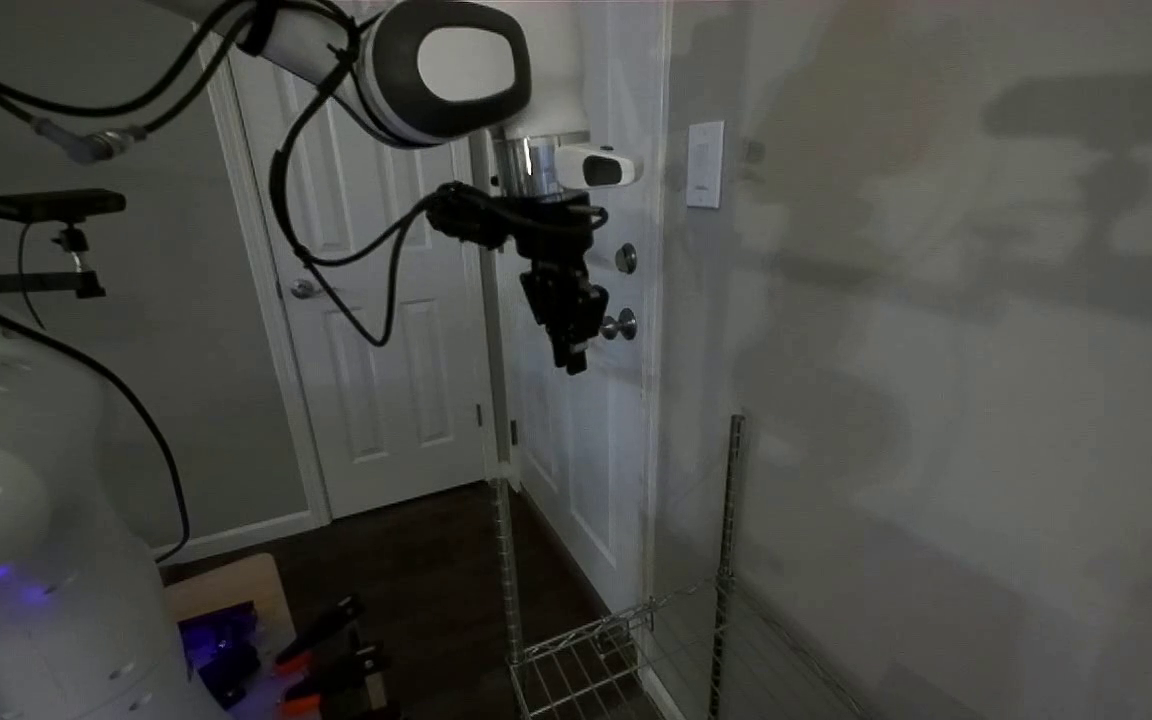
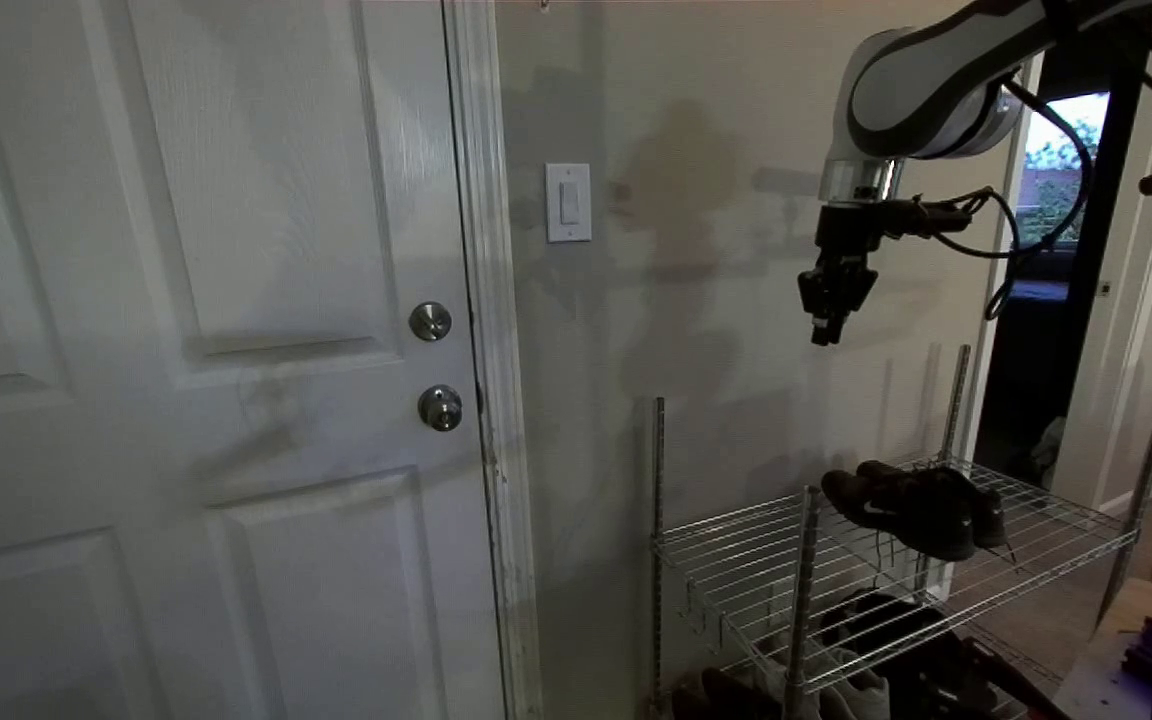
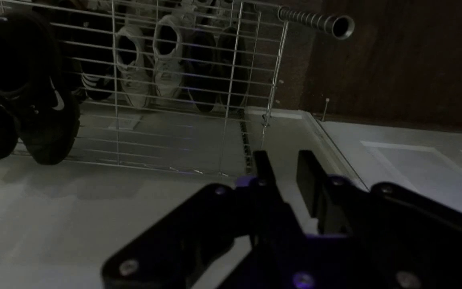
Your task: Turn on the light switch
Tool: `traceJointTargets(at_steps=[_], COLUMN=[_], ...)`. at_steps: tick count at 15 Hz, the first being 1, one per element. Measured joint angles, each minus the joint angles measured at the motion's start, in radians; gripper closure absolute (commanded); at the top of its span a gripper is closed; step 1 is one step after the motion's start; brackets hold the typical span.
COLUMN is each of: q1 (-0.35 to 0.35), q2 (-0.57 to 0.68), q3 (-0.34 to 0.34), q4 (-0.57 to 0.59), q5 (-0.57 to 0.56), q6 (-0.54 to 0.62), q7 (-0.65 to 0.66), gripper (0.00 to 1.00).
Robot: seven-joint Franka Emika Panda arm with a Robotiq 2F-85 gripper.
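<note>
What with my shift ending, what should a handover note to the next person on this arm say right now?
Gripper: partly open, holding nothing, pointing down, apart from the light switch.
Where: the switch is on the wall, beside the door frame and higher than the door knob.
Done: no press is visible; whether the switch is on or off can't be told, though the scene looks dim.
Left: probably move across to the switch and press it, taking care around the shoe rack lower down.
</note>
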Motion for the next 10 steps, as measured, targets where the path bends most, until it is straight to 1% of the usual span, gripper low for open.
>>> traceJointTargets(at_steps=[4, 6, 10], q1=[0.017, 0.026, 0.052], q2=[0.005, -0.005, -0.111], q3=[0.003, 0.01, 0.063], q4=[0.001, -0.003, -0.058], q5=[0.003, 0.006, 0.011], q6=[0.155, 0.214, 0.29], q7=[0.0, 0.0, 0.022], gripper=[1.0, 1.0, 1.0])
